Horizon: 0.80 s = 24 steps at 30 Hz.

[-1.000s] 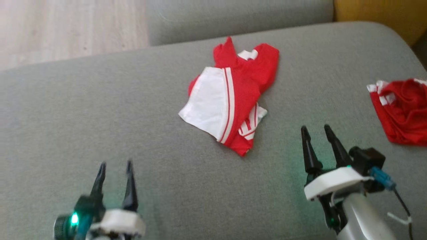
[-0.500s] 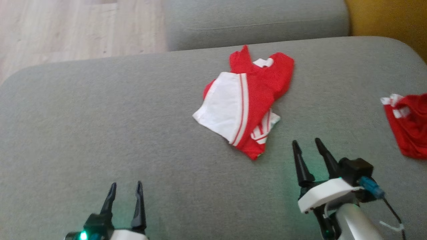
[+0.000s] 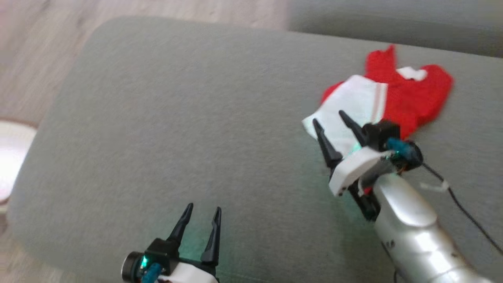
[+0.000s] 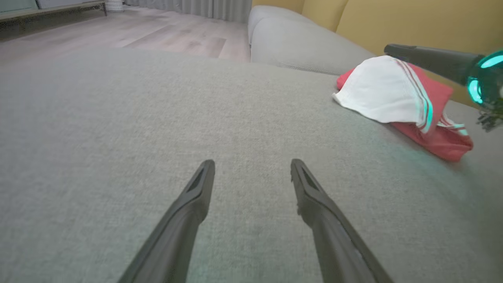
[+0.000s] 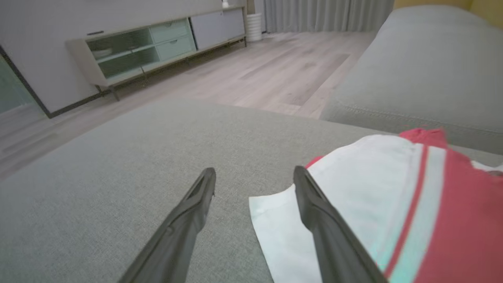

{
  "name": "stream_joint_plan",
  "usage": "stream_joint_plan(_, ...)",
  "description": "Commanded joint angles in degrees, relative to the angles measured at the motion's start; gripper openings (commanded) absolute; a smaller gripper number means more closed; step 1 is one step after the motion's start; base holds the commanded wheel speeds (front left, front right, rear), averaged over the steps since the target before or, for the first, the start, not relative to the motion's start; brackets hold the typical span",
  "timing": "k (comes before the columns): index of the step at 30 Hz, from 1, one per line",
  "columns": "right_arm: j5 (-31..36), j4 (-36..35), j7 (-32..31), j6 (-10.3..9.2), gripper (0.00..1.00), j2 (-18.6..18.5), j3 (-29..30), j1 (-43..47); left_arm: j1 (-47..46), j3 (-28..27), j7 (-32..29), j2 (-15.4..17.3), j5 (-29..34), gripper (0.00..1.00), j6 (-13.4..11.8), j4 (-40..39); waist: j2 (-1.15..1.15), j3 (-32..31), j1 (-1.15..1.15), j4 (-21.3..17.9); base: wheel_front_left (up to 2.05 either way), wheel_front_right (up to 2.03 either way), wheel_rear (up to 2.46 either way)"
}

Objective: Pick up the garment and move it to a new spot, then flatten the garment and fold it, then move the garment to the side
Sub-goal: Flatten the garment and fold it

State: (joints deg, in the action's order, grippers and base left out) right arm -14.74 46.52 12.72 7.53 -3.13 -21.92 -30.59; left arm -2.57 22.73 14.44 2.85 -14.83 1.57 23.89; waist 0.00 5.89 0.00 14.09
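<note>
- Garment (image 3: 397,98): soft knit fabric, red with a white panel edged by red and white stripes. It lies crumpled in a loose, uneven heap with the white panel uppermost, at the far right part of the sofa cushion (image 3: 177,118).
- Sofa cushion: grey, fine woven upholstery, flat top, rounded corners and edges.
- Right gripper (image 3: 328,118): two long, dark, tapered fingers, spread apart and holding nothing. It sits at the near white corner of the garment. In the right wrist view one finger overlaps the white hem and the other is over bare cushion. Contact with the fabric cannot be determined.
- Left gripper (image 3: 204,207): fingers spread apart and empty, over bare cushion near its front edge, well apart from the garment.
- Floor (image 5: 275,74): pale wood planks beyond the cushion.
</note>
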Motion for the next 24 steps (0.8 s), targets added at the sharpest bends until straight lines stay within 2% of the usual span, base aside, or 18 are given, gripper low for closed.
stream_joint_plan(1, 0.6, 0.7, -0.4, -0.04, 1.0, 0.2, -0.7, -3.1, -2.7, -0.8, 0.6, 0.0, -0.7, 1.0, -0.1, -1.6, 0.0, 4.4, 0.0, 5.4, 0.0, 0.0, 0.0)
stream_joint_plan(3, 2.3, 6.8, -1.4, -0.04, 1.0, 0.2, 1.7, -6.8, -3.5, 0.9, 0.6, 0.0, -1.6, 1.0, -0.2, -1.9, 0.0, 6.3, 0.0, 7.8, 0.0, 0.0, 0.0)
stream_joint_plan(7, 4.4, 14.1, -2.1, -0.04, 1.0, 0.2, 4.6, -9.3, -4.5, 3.7, 0.6, 0.0, -2.9, 1.0, -0.1, -1.0, 0.0, 7.8, 0.0, 10.2, 0.0, 0.0, 0.0)
stream_joint_plan(13, 5.6, 20.6, -2.2, -0.04, 1.0, 0.2, 6.0, -11.0, -5.7, 5.9, 0.6, 0.0, -4.8, 1.0, -1.1, -1.5, 0.0, 9.2, 0.0, 11.0, 0.0, 0.0, 0.0)
stream_joint_plan(14, 6.0, 21.3, -2.0, -0.04, 0.87, 0.2, 6.0, -11.1, -5.8, 6.0, 0.6, 0.0, -5.0, 1.0, -1.3, -1.5, 0.0, 9.2, 0.0, 10.9, 0.0, 0.0, 0.0)
stream_joint_plan(16, 5.9, 22.2, -1.6, -0.04, 0.0, 0.2, 5.9, -11.0, -5.9, 6.2, 0.6, 0.0, -5.1, 1.0, -1.4, -1.4, 0.0, 9.1, 0.0, 10.5, 0.0, 0.0, 0.0)
stream_joint_plan(24, 5.2, 19.8, 1.9, -0.04, 0.0, 0.2, 6.1, -12.3, -6.3, 5.5, 0.6, 0.0, -4.9, 1.0, -1.5, -1.2, 0.0, 7.2, 0.0, 8.4, 0.0, 0.0, 0.0)
